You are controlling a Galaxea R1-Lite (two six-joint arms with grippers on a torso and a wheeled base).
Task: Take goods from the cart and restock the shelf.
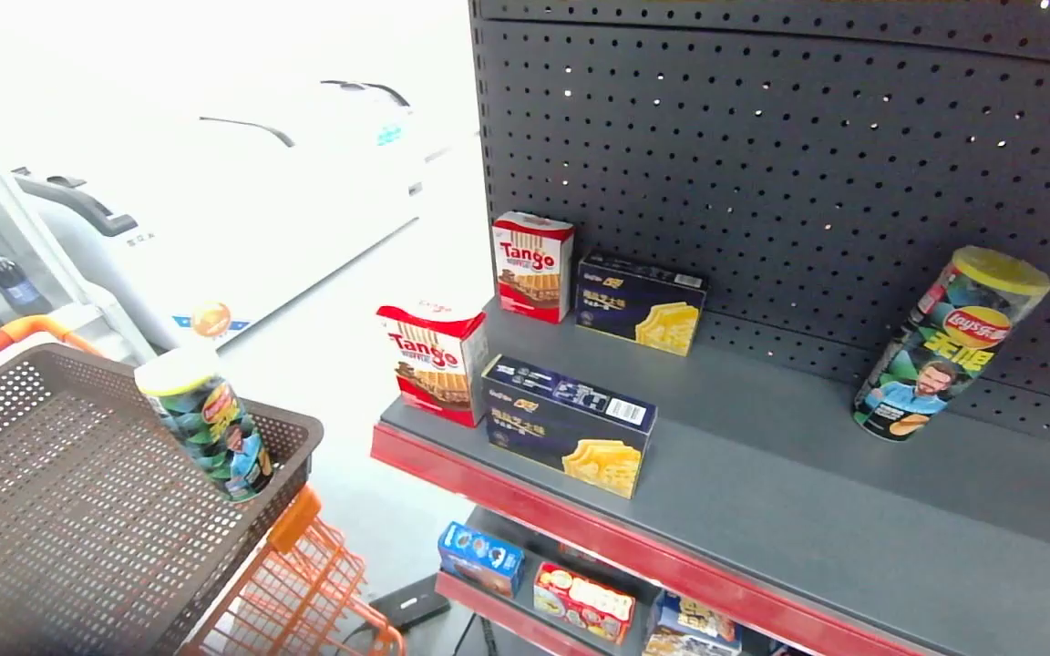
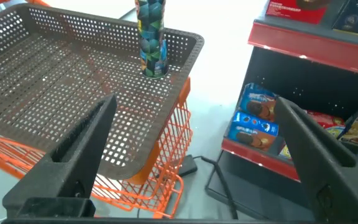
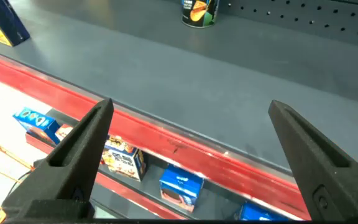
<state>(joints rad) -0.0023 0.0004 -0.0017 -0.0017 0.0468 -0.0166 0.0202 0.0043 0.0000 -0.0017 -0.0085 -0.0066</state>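
I am looking at the can of chips (image 1: 206,424) I need to fetch. It is standing upright in the basket (image 1: 51,528) on the orange cart (image 1: 315,583), close to the corner on the side of the shelf (image 1: 808,510). My left gripper (image 2: 194,104) is held back short of the basket with its fingers spread wide and nothing between them. My right gripper (image 3: 191,107) is held back in front of the shelf, just as wide and just as empty.

What is worrying me is the can's shape and position. It is tall and narrow, so if I am coming in off-centre, one finger could be nudging it before the other touches. That could tip it against the low rim, or over it to the floor. Its smooth round wall could also be slipping if I am squeezing too high. On the shelf a second can (image 1: 949,346) is standing by the back panel and boxes (image 1: 571,424) are sitting near the front, so a careless swing could be knocking them off.
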